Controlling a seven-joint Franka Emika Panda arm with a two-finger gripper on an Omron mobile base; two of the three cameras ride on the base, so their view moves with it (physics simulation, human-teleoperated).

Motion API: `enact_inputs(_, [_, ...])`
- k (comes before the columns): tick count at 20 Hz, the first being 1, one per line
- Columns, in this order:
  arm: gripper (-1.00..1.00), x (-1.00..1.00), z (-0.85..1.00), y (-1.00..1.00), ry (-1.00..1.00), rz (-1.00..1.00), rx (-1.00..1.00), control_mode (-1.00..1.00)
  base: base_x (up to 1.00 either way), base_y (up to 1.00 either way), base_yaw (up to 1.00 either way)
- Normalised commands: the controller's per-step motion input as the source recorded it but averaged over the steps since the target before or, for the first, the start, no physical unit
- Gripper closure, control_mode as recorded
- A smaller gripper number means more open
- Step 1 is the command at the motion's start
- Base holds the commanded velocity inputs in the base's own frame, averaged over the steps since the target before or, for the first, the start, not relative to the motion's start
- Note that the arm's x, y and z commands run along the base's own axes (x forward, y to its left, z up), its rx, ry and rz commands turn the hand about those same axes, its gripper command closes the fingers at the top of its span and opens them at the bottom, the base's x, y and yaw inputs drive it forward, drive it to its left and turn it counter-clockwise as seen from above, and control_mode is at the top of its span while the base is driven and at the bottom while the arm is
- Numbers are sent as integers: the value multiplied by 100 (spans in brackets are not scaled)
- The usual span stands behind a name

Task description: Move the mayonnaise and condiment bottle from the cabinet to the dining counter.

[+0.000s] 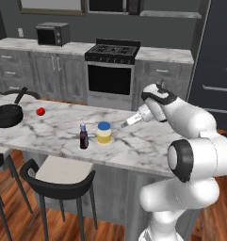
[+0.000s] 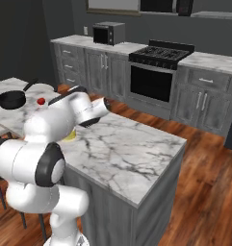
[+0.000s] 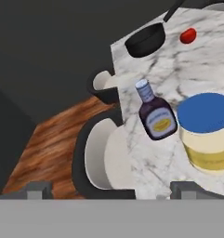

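Observation:
The mayonnaise (image 1: 104, 133), a pale yellow jar with a blue lid, stands upright on the dining counter (image 1: 148, 146). Just left of it, and apart from it, stands the dark condiment bottle (image 1: 84, 136) with its blue cap. My gripper (image 1: 124, 124) hovers low over the marble, a short way right of the jar, open and holding nothing. In the hand view the jar (image 3: 208, 132) and the bottle (image 3: 155, 114) lie ahead of the open gripper (image 3: 113, 190), neither one between the fingertips. In the right base view my arm covers most of the jar (image 2: 69, 137). The cabinet is in view.
A black pan (image 1: 6, 115) and a small red fruit (image 1: 40, 111) lie on the counter's left part. Black stools (image 1: 63, 176) stand along its near side. Behind are the stove (image 1: 111, 70), a microwave (image 1: 52, 34) and a dark tall unit (image 1: 218, 56).

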Motion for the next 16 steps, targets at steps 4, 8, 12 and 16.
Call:
enact_inputs(4, [-100, -47, 35, 0, 27, -26, 0, -100, 0, 0, 0])
enact_inputs(8, [-100, -50, 36, -1, 27, -25, 0, -100, 0, 0, 0])
enact_inputs(12, [-100, -50, 36, 0, 29, -23, 0, -100, 0, 0, 0])
enact_inputs(16, [-100, -50, 27, 0, 22, -24, -4, -100, 0, 0, 0])
